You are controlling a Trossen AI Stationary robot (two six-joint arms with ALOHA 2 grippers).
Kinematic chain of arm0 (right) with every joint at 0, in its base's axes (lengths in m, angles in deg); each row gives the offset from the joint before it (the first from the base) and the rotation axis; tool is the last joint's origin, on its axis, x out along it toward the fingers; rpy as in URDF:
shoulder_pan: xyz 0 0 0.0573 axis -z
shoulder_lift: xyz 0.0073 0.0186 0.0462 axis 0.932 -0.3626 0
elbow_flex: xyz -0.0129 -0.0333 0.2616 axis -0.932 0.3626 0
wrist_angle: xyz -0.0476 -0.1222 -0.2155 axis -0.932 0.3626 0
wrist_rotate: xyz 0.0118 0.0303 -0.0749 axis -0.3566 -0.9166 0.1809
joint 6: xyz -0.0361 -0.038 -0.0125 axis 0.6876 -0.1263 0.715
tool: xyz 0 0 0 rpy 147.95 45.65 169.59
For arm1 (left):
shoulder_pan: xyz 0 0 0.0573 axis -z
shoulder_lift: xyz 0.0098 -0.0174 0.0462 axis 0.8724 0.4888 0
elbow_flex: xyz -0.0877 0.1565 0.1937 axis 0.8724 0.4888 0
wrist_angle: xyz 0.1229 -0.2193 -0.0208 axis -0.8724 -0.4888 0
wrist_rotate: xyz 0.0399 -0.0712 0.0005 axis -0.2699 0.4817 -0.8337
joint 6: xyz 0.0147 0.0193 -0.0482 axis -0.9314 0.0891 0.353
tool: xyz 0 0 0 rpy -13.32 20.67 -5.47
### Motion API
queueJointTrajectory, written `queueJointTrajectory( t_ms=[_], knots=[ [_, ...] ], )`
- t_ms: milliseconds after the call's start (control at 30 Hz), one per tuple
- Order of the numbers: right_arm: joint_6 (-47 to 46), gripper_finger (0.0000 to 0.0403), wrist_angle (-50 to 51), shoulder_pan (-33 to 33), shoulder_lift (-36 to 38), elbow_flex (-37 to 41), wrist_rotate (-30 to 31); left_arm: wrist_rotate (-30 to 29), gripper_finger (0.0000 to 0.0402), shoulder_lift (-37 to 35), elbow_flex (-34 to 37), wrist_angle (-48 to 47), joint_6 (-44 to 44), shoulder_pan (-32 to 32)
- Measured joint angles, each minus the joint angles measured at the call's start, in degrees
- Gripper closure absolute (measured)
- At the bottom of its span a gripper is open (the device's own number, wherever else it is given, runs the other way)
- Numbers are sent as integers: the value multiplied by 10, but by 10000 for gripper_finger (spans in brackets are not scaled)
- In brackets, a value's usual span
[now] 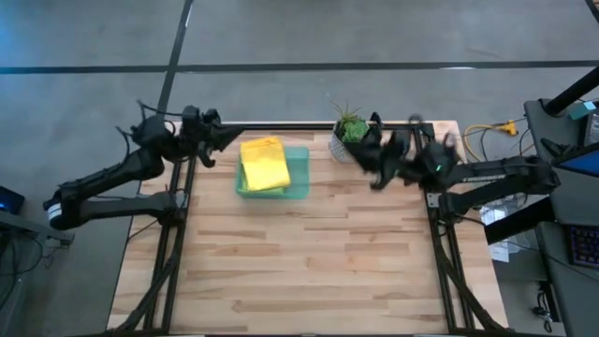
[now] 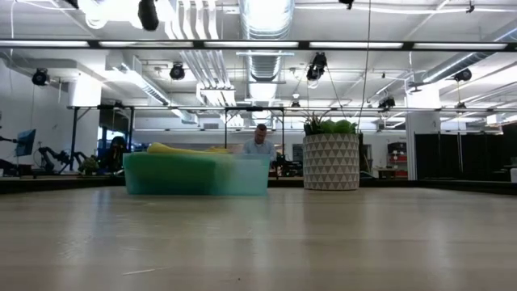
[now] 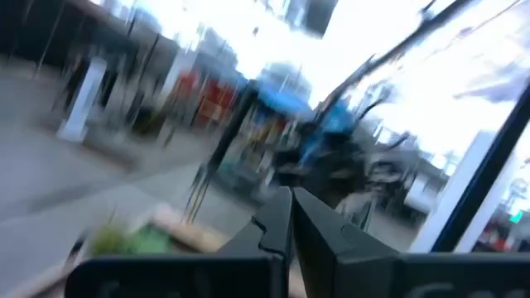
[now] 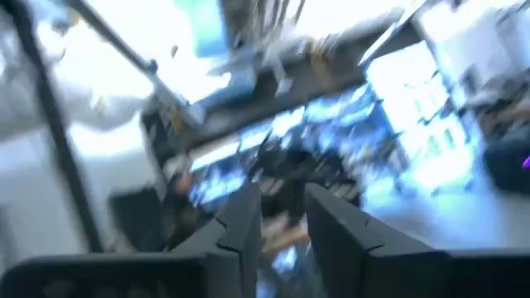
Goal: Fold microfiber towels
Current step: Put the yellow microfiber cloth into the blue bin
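A folded yellow microfiber towel [image 1: 264, 164] lies on top in the see-through green tray [image 1: 298, 178] at the far middle of the table. From table height the towel [image 2: 182, 149] shows just above the tray's wall [image 2: 198, 175]. My left gripper [image 1: 227, 140] hangs raised to the left of the tray, shut, pointing out over the table's far part. My right gripper [image 1: 374, 161] hangs raised to the right of the tray, close to the potted plant. Its fingers stand a little apart [image 4: 281, 223] with nothing between them. The left fingers [image 3: 290, 228] meet with nothing held.
A small potted plant [image 1: 350, 131] in a patterned white pot [image 2: 331, 162] stands at the far edge, right beside my right gripper. Bare wood tabletop [image 1: 309, 262] stretches from the tray to the near edge. A person [image 2: 260, 142] shows far behind the table.
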Motion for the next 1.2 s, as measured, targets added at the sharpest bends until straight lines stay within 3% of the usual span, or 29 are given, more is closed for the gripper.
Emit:
queueJointTrajectory(
  t_ms=[167,333,433,533,633,733,900,1033,1200],
  knots=[
    [-4,383,10,86,79,-20,-72,-14,401,11,-22,82,-27,20],
    [-12,393,199,136,232,-18,-79,-15,401,-41,-17,48,-38,20],
    [-50,394,309,122,288,-18,-77,-16,401,-70,-14,-59,-7,27],
    [-73,394,371,71,288,-5,-81,-11,401,-77,-11,-202,3,68],
    [-68,394,359,14,266,11,-16,-28,401,-64,-1,-284,-10,129],
    [-55,394,330,-22,241,20,30,-29,401,-17,24,-276,19,180],
    [-47,394,312,-30,212,23,40,-31,402,124,68,-196,60,261],
    [-48,394,300,-30,214,22,40,-46,402,236,68,-141,76,264],
    [-62,394,301,-31,227,22,40,-78,402,345,63,-148,76,259]
  ],
)
